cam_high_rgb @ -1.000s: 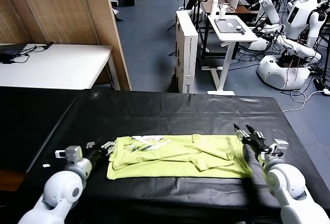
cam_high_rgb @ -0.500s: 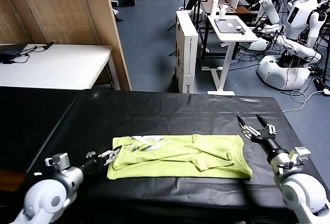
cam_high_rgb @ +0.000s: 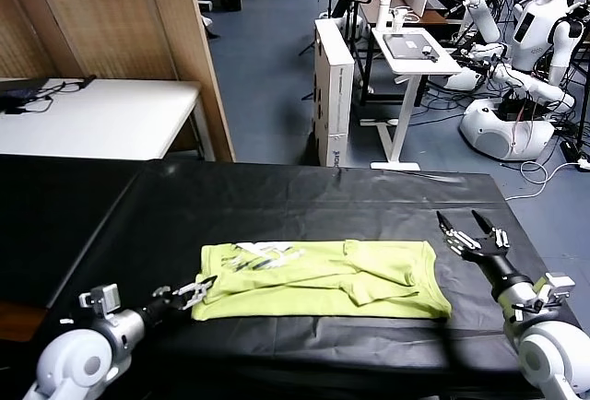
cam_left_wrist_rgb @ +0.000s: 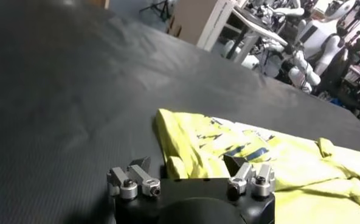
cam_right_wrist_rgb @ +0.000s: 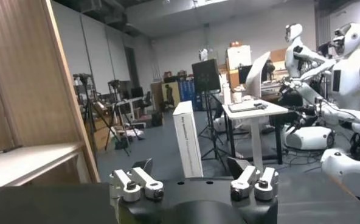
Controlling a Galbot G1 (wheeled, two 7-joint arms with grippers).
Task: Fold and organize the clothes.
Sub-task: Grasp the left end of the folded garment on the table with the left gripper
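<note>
Head view: the lime T-shirt (cam_high_rgb: pixel 323 277) lies folded into a long flat band on the black tabletop (cam_high_rgb: pixel 304 199), running across the near middle of it, with the sleeve bunched toward the right end and a patch of white print showing near the left end. No container stands on the tabletop, and the shirt rests straight on the black cover.

The left claw (cam_high_rgb: pixel 197 291) reaches in low from the near left corner, its fingers spread wide and holding nothing, the tips just beside the shirt's left edge; whether they touch the cloth cannot be told. In the left wrist view the left claw (cam_left_wrist_rgb: pixel 192 176) shows both fingers apart with the shirt's folded corner (cam_left_wrist_rgb: pixel 186 146) lying just ahead of them.

The right claw (cam_high_rgb: pixel 473 231) stands to the right of the shirt, clear of it, raised above the tabletop and pointing away from the robot, its fingers splayed open and empty. The right wrist view looks level across the room past the right claw (cam_right_wrist_rgb: pixel 192 173), toward a white desk (cam_right_wrist_rgb: pixel 253 108) and white robots (cam_right_wrist_rgb: pixel 344 67) beyond.
</note>
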